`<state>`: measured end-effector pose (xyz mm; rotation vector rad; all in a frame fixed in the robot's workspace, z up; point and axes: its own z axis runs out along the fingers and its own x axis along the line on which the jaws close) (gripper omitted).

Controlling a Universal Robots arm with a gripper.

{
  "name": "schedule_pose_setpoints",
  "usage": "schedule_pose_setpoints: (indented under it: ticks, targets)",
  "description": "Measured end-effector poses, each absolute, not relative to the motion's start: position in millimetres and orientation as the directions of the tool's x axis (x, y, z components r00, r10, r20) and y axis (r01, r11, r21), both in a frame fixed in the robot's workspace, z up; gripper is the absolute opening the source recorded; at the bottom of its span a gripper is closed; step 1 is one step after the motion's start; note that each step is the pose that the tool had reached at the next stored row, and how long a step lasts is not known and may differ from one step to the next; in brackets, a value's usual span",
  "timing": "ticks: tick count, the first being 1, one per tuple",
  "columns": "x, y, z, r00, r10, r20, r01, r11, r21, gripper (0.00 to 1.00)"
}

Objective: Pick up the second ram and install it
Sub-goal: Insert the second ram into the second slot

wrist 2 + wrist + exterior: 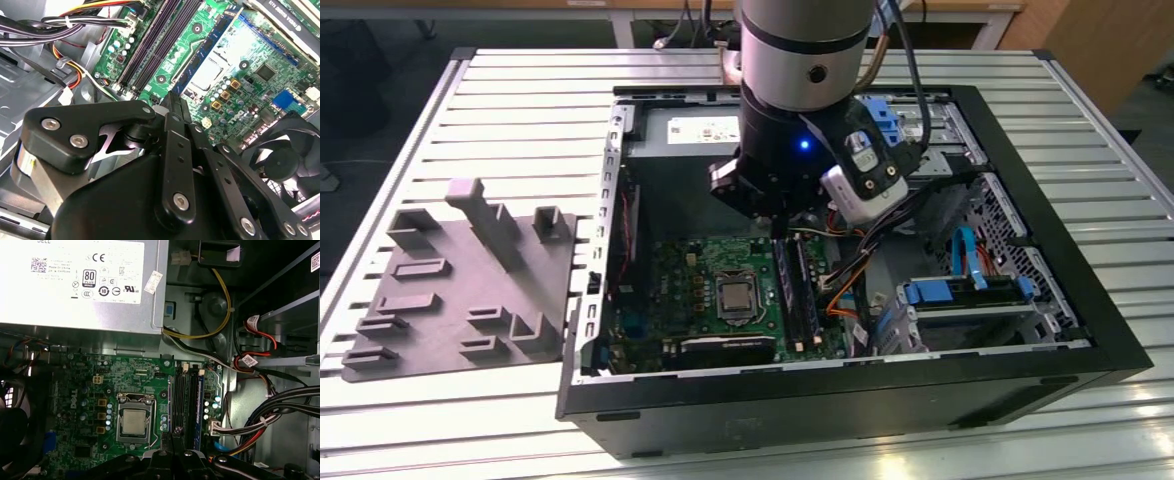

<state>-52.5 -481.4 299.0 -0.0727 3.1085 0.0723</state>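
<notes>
My gripper (781, 232) hangs inside the open computer case (1067, 330), over the far end of the memory slots (817, 295) on the green motherboard (687, 290). In both wrist views the black fingertips (174, 100) (167, 442) meet, shut, on the end of a memory stick. The slim dark stick (791, 290) is held on edge above the board. In the second wrist view it runs away from the fingertips as a blue strip (212, 50). I cannot tell whether this stick is the second ram.
A grey moulded fixture (460, 290) lies on the slatted table at the exterior view's left. The silver power supply (80, 280) sits beyond the slots. Cable bundles (260, 420) and blue drive-bay clips (947, 293) crowd the far side. A black fan (285, 165) flanks the processor.
</notes>
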Motion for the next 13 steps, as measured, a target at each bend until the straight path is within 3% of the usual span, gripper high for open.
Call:
schedule_pose_setpoints:
  ticks: [13]
  targets:
    - [-51.8, -481.3, 295.6, -0.999, -0.030, -0.033, -0.032, 0.998, 0.046, 0.12]
